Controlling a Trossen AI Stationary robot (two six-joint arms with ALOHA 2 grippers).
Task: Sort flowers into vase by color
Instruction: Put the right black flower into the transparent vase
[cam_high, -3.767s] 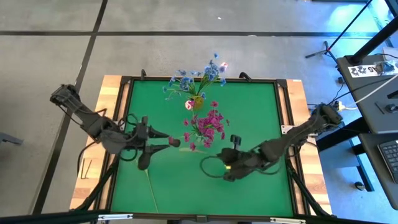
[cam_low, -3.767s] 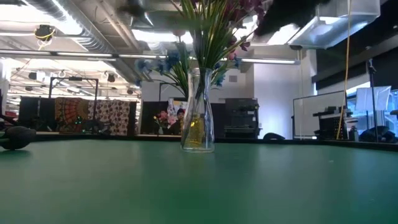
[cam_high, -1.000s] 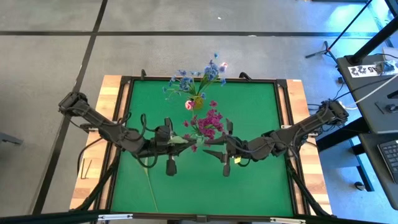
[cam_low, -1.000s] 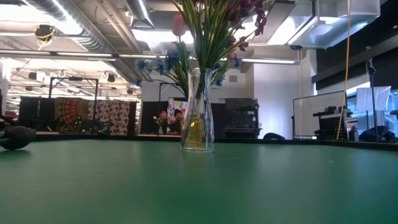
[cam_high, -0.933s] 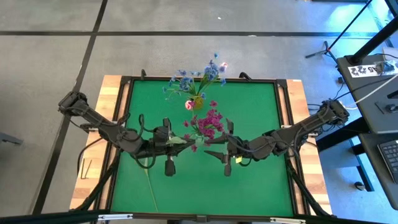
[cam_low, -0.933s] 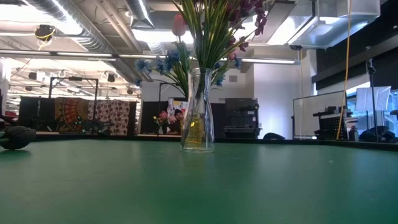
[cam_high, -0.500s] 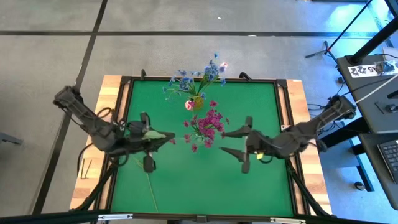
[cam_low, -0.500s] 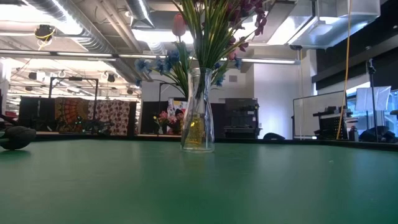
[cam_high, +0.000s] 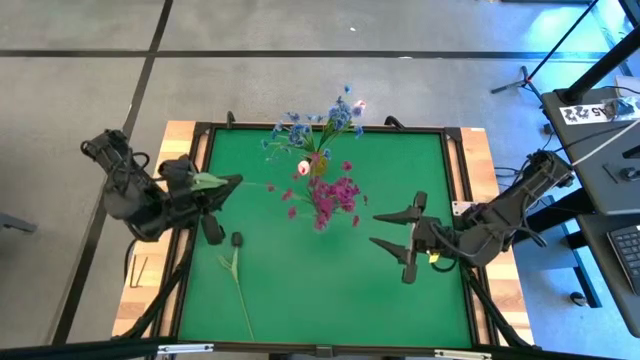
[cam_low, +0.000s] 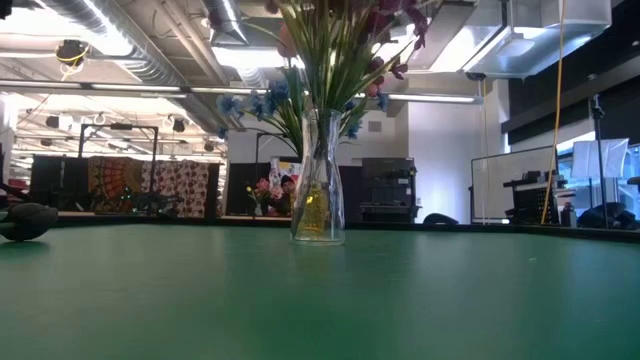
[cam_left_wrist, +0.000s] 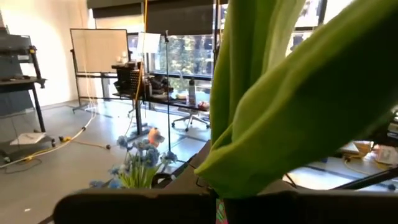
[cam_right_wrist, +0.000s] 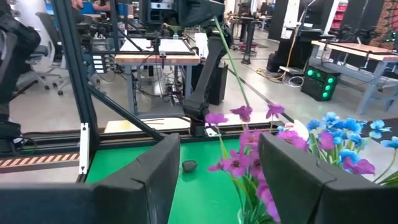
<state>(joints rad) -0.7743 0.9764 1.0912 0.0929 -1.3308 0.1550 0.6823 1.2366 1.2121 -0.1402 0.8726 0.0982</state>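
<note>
**Two arms back, one flower held by the left**

Two arms sit at opposite table edges, two vases between them. Left to right: the left gripper (cam_high: 232, 181) is clamped tight on a green-stemmed flower (cam_high: 262, 185), its leaf at the fingers and the stem reaching toward the bouquet; likely held high and level to clear the other blooms. I can't tell whether the flower's head is free of the bunch. On the green mat (cam_high: 300, 290) below it lie a loose stem (cam_high: 240, 290) and a small dark bud (cam_high: 236, 240), unsorted by the look of it.

Centre: two vases stand upright at the far middle of the mat, a yellow one at the back holding blue flowers (cam_high: 310, 128) and a clear one nearer holding magenta flowers (cam_high: 328, 195), with a pink-white tulip bud (cam_high: 303, 168) among them, so blue and magenta look sorted.

Right: the right gripper (cam_high: 395, 228) hangs over the mat's right side, jaws spread wide, nothing in them, facing the bouquet.

Only the low view shows the vase glass and the stems inside. The left wrist view is partly blocked by the held leaf (cam_left_wrist: 298, 106). The right wrist view shows the magenta heads (cam_right_wrist: 239, 158) close, with its fingers (cam_right_wrist: 149, 168) apart.
</note>
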